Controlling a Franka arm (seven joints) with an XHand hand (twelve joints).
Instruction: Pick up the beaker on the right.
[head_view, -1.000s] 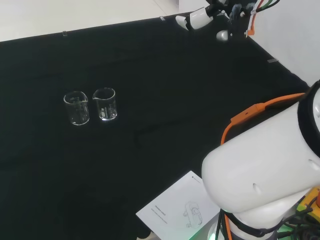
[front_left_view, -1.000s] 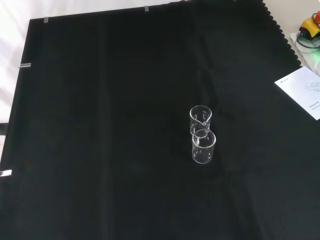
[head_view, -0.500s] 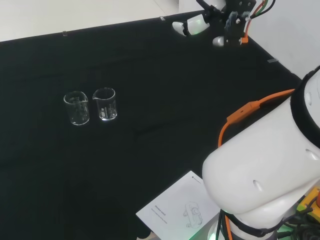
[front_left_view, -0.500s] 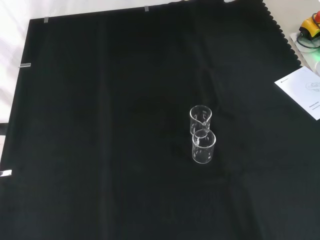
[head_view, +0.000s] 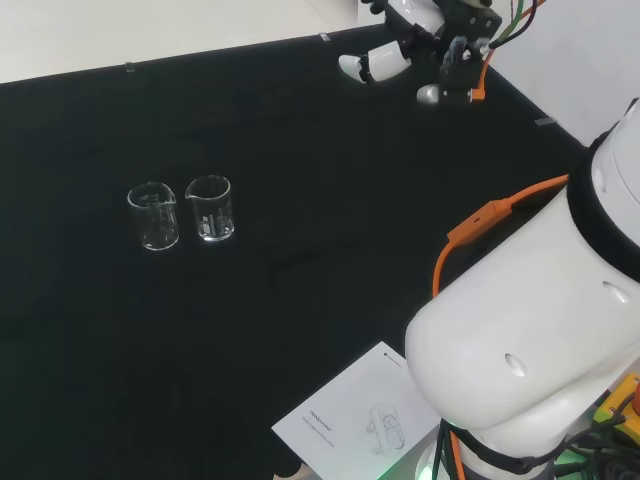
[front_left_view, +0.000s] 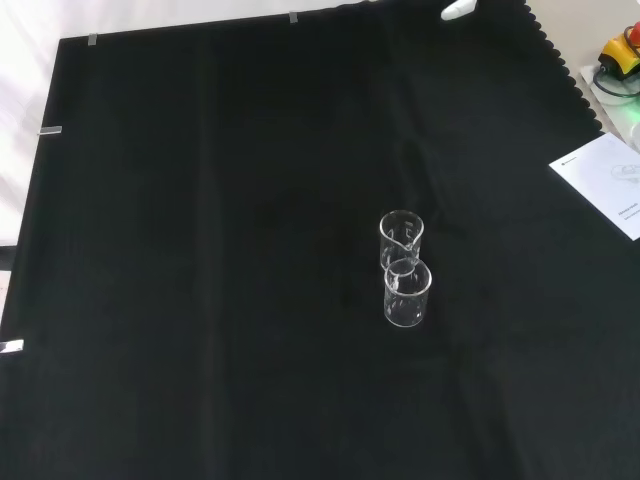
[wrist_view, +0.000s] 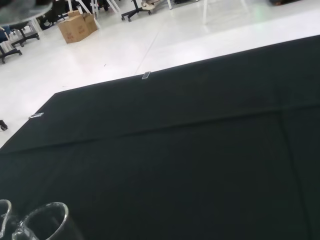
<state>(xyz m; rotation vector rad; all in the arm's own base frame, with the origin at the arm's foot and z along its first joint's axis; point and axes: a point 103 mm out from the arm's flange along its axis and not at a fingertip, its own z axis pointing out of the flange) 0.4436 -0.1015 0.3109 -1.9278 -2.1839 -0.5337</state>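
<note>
We count two clear glass beakers standing upright on the black cloth (head_view: 330, 180), one printed white sheet (head_view: 358, 415) at the cloth's near edge in the head view, and one hand (head_view: 425, 45).

In the head view the two beakers stand side by side at the left of the cloth, close together but not touching: the right beaker (head_view: 210, 208) and, just beside it, the left beaker (head_view: 153, 216). In the front view the same pair stands one behind the other near the middle of the cloth, the right beaker (front_left_view: 401, 238) farther off and the left beaker (front_left_view: 407, 292) nearer, overlapping it in the line of sight.

The right beaker is a short, straight-walled cylinder of colourless glass with a small pouring lip at its rim and faint white markings on its wall. We see no contents in it. Its neighbour looks alike in form and size.

In the head view the hand hangs at the top right, above the far corner of the cloth and well apart from both beakers. Its fingers (head_view: 365, 65) reach out toward the left, relaxed and widely spread, holding nothing. In the front view, a white fingertip (front_left_view: 457, 9) enters at the top edge.

In the wrist view, two glass rims appear at the lower corner of the cloth.
</note>
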